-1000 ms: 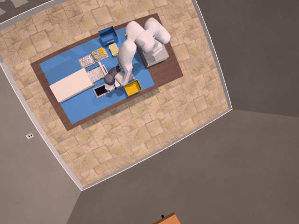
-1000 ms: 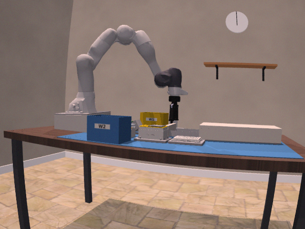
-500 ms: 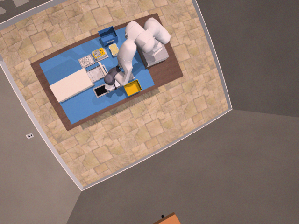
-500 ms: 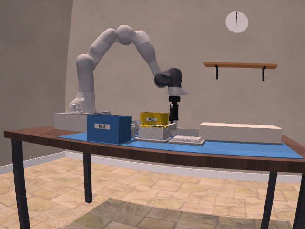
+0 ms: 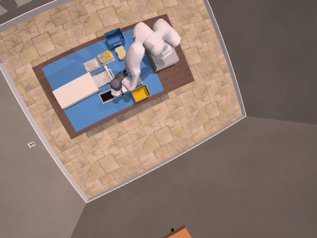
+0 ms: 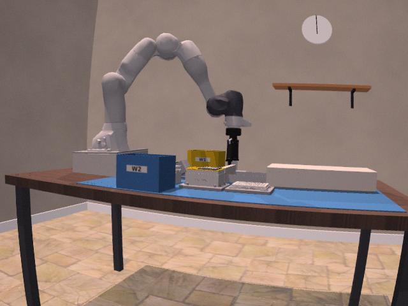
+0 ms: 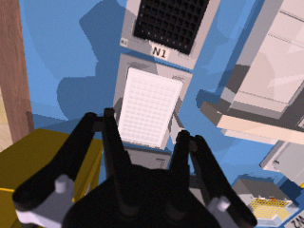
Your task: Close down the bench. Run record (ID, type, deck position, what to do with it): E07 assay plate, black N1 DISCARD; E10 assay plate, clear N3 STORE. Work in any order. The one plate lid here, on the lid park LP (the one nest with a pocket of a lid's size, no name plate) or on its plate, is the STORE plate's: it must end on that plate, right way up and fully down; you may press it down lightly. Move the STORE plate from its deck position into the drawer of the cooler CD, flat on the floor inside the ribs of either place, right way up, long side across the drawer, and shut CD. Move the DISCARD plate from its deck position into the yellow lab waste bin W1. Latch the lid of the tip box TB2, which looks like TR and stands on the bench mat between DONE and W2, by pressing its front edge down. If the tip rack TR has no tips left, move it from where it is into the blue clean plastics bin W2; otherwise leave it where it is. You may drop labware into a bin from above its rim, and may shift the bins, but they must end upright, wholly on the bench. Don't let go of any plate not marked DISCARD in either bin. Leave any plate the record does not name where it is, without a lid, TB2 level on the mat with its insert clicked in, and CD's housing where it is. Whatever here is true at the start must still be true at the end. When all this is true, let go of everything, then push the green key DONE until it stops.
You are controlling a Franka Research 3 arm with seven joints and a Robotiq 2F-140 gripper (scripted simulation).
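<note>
My gripper (image 7: 146, 110) (image 6: 232, 160) (image 5: 120, 92) is open above the white gridded plate lid (image 7: 149, 106), which lies in the unnamed lid park nest. The black assay plate (image 7: 171, 21) (image 5: 107, 96) lies in nest N1 just beyond. The clear assay plate (image 5: 91, 64) (image 6: 250, 185) sits in its nest without a lid. The cooler CD (image 5: 75, 89) (image 6: 321, 178) has its drawer (image 5: 101, 78) (image 7: 266, 90) pulled out. The tip rack TR (image 5: 105, 56) (image 6: 204, 176) (image 7: 268, 209) shows yellow tips. The tip box TB2 (image 5: 119, 52) stands beside the blue bin.
The yellow bin W1 (image 5: 140, 92) (image 6: 201, 158) (image 7: 28, 157) stands right next to my gripper, near the table's edge. The blue bin W2 (image 5: 114, 37) (image 6: 145, 171) stands at the far end of the mat. The arm's base block (image 5: 165, 60) is behind.
</note>
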